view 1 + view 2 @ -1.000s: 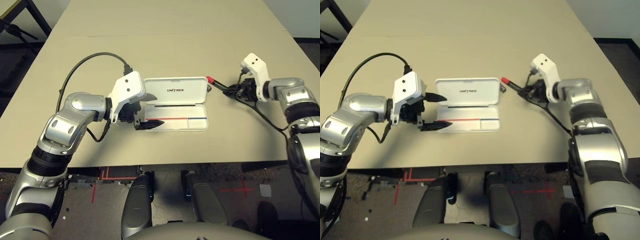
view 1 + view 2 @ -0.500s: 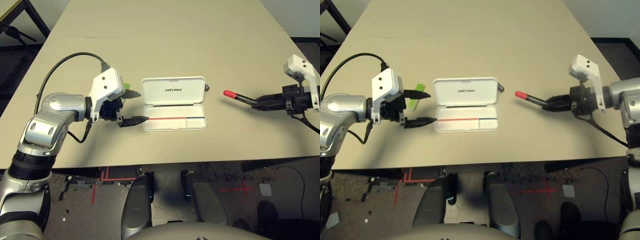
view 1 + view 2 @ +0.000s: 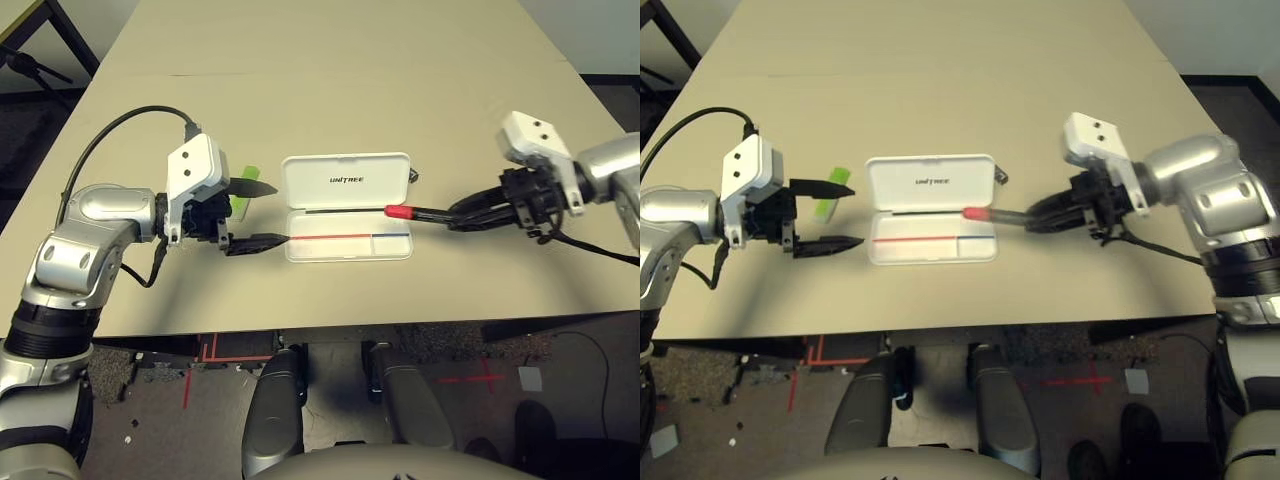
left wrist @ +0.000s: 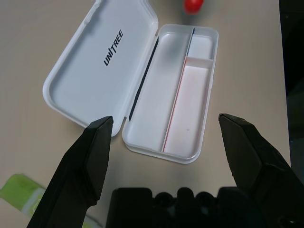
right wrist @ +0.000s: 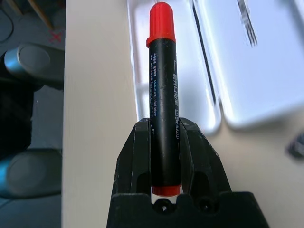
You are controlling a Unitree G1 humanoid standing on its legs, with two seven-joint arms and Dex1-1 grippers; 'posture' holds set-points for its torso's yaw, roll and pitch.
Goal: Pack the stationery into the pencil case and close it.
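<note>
No stationery item is yet seen inside the pencil case (image 3: pixel 347 207), which lies open on the table (image 3: pixel 330 90) with its lid folded flat away from the robot. The tray is empty in the left wrist view; packing and closing are judged still to be done.

The red marker (image 5: pixel 162 90) is pinched between the black fingers of the right gripper (image 3: pixel 470 212), its red cap held over the right end of the tray. The left gripper (image 3: pixel 258 214) is spread wide and empty, just left of the case. The lime-green highlighter (image 3: pixel 828 192) lies on the table beside it. A small dark object (image 3: pixel 1001 177) rests near the lid's far right corner.

The case is smooth, glossy white hard plastic with rounded corners and thin dividers. The marker is a slim cylinder with a printed black barrel. The table surface is matte beige.
</note>
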